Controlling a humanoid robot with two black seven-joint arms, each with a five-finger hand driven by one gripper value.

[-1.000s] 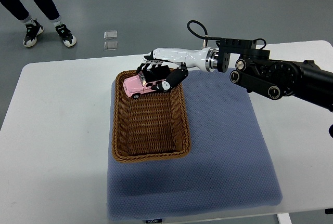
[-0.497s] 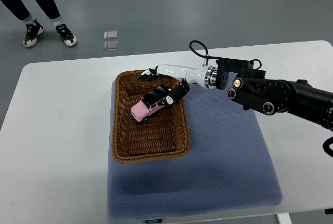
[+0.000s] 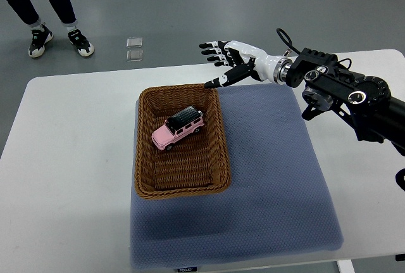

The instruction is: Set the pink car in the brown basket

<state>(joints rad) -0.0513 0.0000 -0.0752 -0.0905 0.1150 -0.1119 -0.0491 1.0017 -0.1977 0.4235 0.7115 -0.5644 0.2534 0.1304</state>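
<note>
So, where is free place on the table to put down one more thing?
Bare blue mat right of the brown basket and in front of it. White table left of the basket is also bare. Crowded: the basket's far half, holding the pink car, and the far right, under the right hand.

A white-shelled right hand (image 3: 235, 57) with black-jointed fingers (image 3: 211, 50) on a black, cabled arm (image 3: 345, 92).

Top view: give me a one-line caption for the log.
Pink car lies in the brown basket on the blue mat; the right robot hand, open and empty, is above the basket's far corner.
</note>
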